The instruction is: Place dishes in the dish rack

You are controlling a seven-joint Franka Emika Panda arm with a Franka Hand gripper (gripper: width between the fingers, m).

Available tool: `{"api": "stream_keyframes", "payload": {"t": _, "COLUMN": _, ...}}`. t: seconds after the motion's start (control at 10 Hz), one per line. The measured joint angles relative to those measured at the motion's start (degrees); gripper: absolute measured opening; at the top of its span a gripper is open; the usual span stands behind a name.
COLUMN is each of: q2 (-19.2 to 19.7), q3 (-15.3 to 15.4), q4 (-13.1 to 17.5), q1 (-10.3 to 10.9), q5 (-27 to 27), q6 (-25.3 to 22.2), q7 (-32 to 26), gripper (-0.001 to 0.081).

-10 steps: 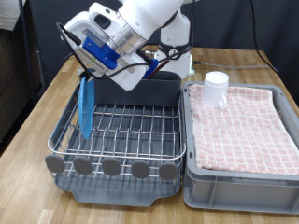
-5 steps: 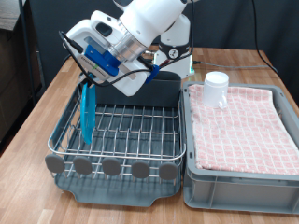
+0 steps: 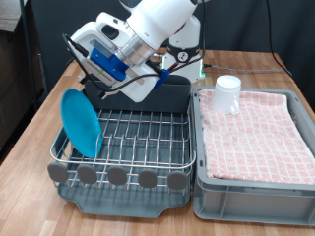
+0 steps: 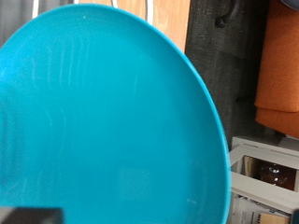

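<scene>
plate (image 3: 81, 122) leans in dish rack (image 3: 128, 133) below gripper (image 3: 94, 67); grip state unclear

A wooden table (image 3: 266, 74) with a warm brown top carries everything. The dish rack (image 3: 123, 147) sits directly on it toward the exterior view's left, its dark grey tray resting on the wood. Just beside it, on the exterior view's right, stands a grey rectangular bin (image 3: 251, 192).
</scene>
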Motion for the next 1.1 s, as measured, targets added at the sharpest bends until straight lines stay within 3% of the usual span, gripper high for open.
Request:
{"api": "stream_keyframes", "payload": {"t": 0.1, "q2": -0.41, "q3": 0.3, "q4": 0.23, "q1": 0.07, "q5": 2.71, "q6": -0.36, "q7": -1.65, "gripper": 0.0624}}
{"api": "stream_keyframes", "payload": {"t": 0.2, "q2": -1.18, "q3": 0.63, "q4": 0.5, "q1": 0.17, "q5": 6.07, "q6": -0.76, "q7": -3.96, "gripper": 0.0624}}
{"api": "stream_keyframes", "payload": {"t": 0.3, "q2": -2.33, "q3": 1.06, "q4": 0.99, "q1": 0.27, "q5": 9.24, "q6": -2.13, "q7": -6.29, "gripper": 0.0767}}
{"api": "stream_keyframes", "payload": {"t": 0.6, "q2": -7.61, "q3": 2.81, "q4": 3.64, "q1": 0.95, "q5": 19.18, "q6": -10.3, "q7": -13.59, "gripper": 0.0794}}
{"api": "stream_keyframes", "payload": {"t": 1.1, "q2": -14.2, "q3": 7.28, "q4": 9.03, "q1": 3.53, "q5": 24.69, "q6": -21.8, "q7": -19.08, "gripper": 0.0802}}
